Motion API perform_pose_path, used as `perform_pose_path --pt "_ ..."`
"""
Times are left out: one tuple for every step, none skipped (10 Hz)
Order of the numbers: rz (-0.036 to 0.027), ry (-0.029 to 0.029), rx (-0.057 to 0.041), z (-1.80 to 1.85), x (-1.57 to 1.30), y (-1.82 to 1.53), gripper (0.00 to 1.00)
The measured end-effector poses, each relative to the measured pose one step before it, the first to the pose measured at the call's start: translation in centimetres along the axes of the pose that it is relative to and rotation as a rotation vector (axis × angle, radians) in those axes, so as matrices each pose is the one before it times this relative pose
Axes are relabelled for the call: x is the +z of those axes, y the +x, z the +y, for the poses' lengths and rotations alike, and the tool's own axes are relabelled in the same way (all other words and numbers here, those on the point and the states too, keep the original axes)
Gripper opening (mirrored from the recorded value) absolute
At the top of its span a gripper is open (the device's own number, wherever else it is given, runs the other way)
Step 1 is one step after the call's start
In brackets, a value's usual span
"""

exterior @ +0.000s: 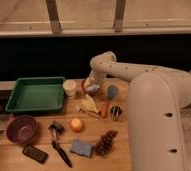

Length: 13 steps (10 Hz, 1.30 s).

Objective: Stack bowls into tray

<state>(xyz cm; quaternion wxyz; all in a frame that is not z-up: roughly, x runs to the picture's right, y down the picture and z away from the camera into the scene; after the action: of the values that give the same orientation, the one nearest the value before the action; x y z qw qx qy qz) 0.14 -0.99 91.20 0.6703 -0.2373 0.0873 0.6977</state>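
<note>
Arm [154, 100] reaches left across the table [9, 159]. Green tray [35, 94] sits at the far left, with neither bowl in it. Purple bowl [21, 129] rests in front of the tray, well apart from the arm. Small reddish bowl [91, 90] stands near the cream cup [69, 88], outside the tray. Gripper [92, 84] hangs over that bowl, claw released and spread wide, nothing grasped. Risk: a shallow pinch on the rim may slip in transit, and a descending finger could knock the cup.
</note>
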Motion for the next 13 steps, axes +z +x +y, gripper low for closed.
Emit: perform_pose_path --pt "-0.00037 -0.00677 0.01199 -0.434 0.189 -0.382 0.65" --pt "0.00215 -0.00446 0.01292 -0.612 0.353 -0.386 0.65" --pt "0.0006 -0.00338 0.00757 -0.258 0.224 -0.329 0.65" --pt "0.00508 -0.00149 0.00964 -0.34 0.607 -0.38 0.65" --pt "0.00327 -0.00078 0.00357 -0.085 0.391 -0.212 0.65" --pt "0.00495 -0.00015 0.00176 -0.078 0.412 -0.234 0.65" --pt "0.01074 -0.00001 -0.00185 0.13 0.619 -0.092 0.65" --pt "0.00832 -0.00061 -0.00317 0.208 0.395 -0.007 0.65" --pt "0.01371 -0.0003 -0.00632 0.403 0.586 0.107 0.65" --pt "0.01688 0.00156 -0.00484 0.265 0.782 0.203 0.63" --pt "0.00506 0.0006 -0.00047 -0.025 0.354 0.159 0.56" --pt "0.00434 -0.00014 0.00323 -0.263 0.277 0.191 0.47" --pt "0.00383 -0.00028 0.00419 -0.276 0.185 0.2 0.38"
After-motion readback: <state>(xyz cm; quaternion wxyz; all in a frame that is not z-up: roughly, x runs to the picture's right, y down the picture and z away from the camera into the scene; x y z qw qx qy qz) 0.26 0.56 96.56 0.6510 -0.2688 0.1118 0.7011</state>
